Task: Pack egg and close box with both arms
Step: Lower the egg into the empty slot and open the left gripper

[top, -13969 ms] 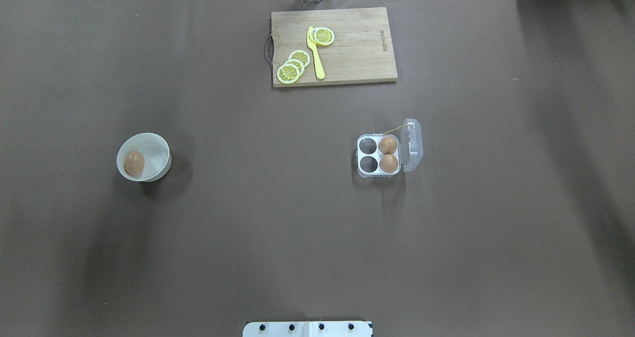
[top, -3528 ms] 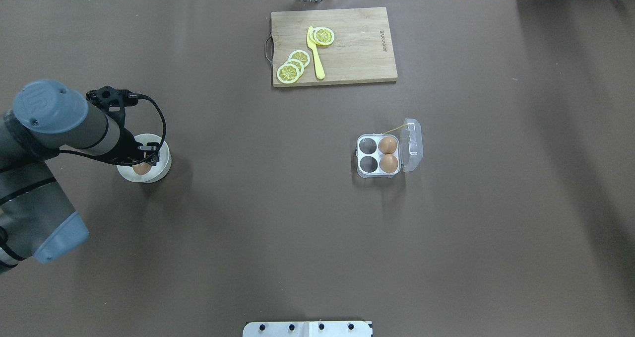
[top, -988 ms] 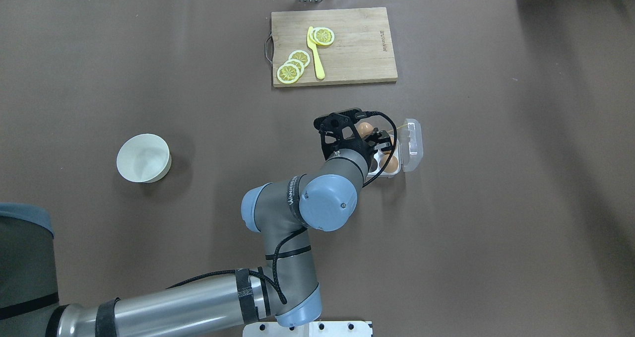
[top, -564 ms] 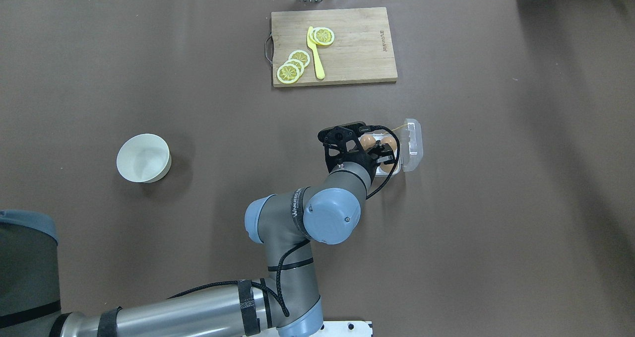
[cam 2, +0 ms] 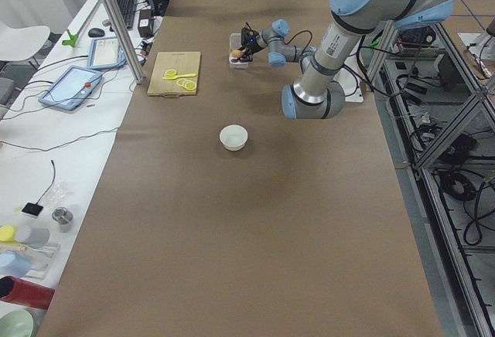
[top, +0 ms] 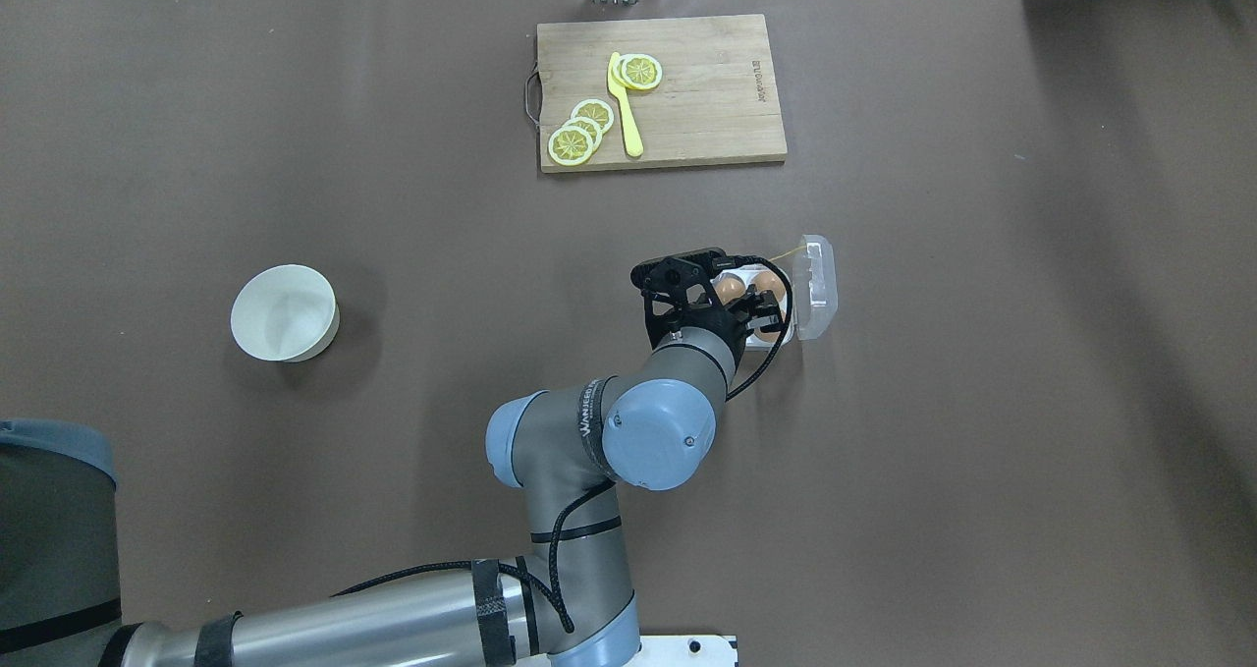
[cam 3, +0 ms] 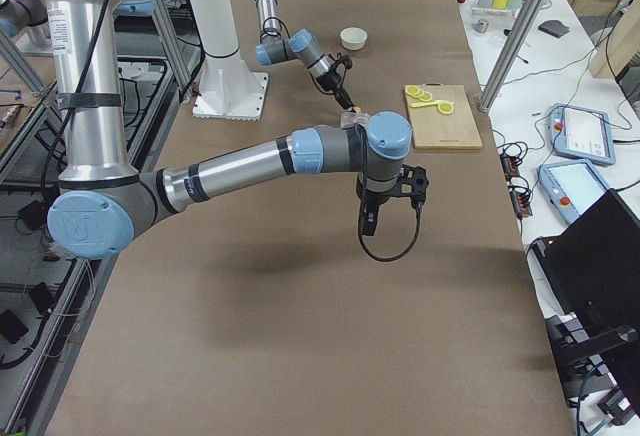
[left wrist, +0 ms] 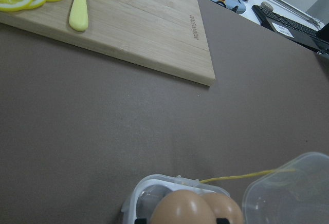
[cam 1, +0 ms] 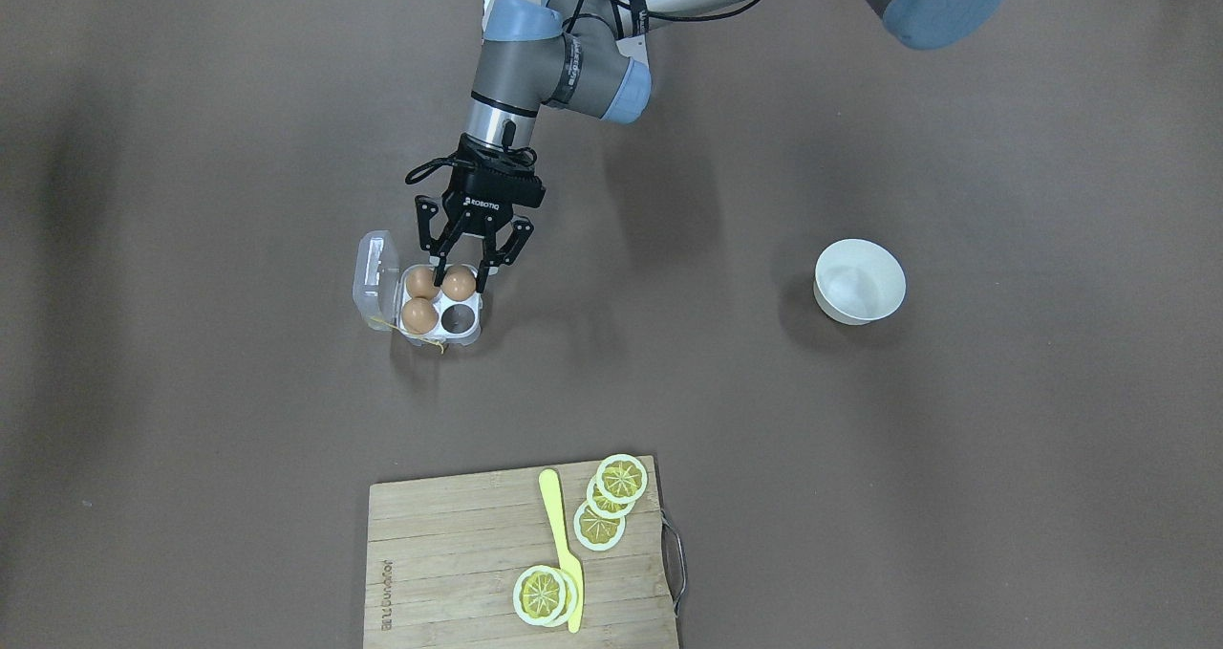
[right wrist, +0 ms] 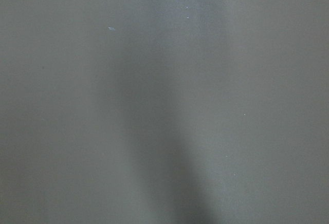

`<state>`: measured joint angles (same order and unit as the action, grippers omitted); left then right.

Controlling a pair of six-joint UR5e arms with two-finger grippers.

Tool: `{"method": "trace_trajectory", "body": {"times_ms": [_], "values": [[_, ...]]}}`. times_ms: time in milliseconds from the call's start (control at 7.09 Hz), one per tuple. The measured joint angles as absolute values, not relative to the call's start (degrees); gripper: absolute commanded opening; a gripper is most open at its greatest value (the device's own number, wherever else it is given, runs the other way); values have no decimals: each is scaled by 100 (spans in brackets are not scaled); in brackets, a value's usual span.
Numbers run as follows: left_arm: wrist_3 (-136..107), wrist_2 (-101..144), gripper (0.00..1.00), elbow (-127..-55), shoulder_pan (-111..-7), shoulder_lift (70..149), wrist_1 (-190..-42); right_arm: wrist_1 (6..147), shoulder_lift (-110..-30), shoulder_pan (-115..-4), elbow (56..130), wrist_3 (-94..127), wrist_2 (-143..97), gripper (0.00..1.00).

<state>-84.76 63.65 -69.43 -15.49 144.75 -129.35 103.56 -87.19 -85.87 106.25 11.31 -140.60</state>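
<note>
1. Egg [cam 1: 459,283] sat pinched in your left gripper [cam 1: 460,287], a black finger pressed on each side, right at the box [cam 1: 439,302]. It looked lined up with the cell nearest the robot on the robot's left side. You couldn't tell whether the egg had seated or hung just above.
2. The gripper pointed down at a slant with the egg low between its fingertips. That hold, I'd judge, let the egg drop into a round cell without tipping.
3. Two other eggs [cam 1: 418,315] filled the cells on the lid's side, so your gripper worked the other column. In it the far cell [cam 1: 460,318] showed bare.
4. The lid [cam 1: 376,273] was swung open on the side away from the arm, which kept your approach free. A yellow string [left wrist: 247,175] trailed by it.
5. Your right gripper [cam 3: 368,218] hung over brown table [cam 1: 860,486], well apart from the box. You couldn't tell whether its fingers were spread or together. My guess: it waited for the closing step.
6. Farther out, the white bowl [cam 1: 859,286] stood off on the robot's left. The cutting board [cam 1: 459,553] with its lemon slices [cam 1: 621,478] lay across the table, clear of the work.
</note>
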Motion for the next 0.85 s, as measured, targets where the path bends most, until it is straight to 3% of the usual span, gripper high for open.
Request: {"method": "trace_trajectory", "body": {"times_ms": [423,847], "values": [[-8460,6373,98,-7033,-1540,14475,-12929,10361,-8677,-8587,10624,1175,-14071,100],[-7983,6562,98,-7678,-1799,14189,-12894,10345,-8501,-8507,10717,1478,-14123,100]]}}
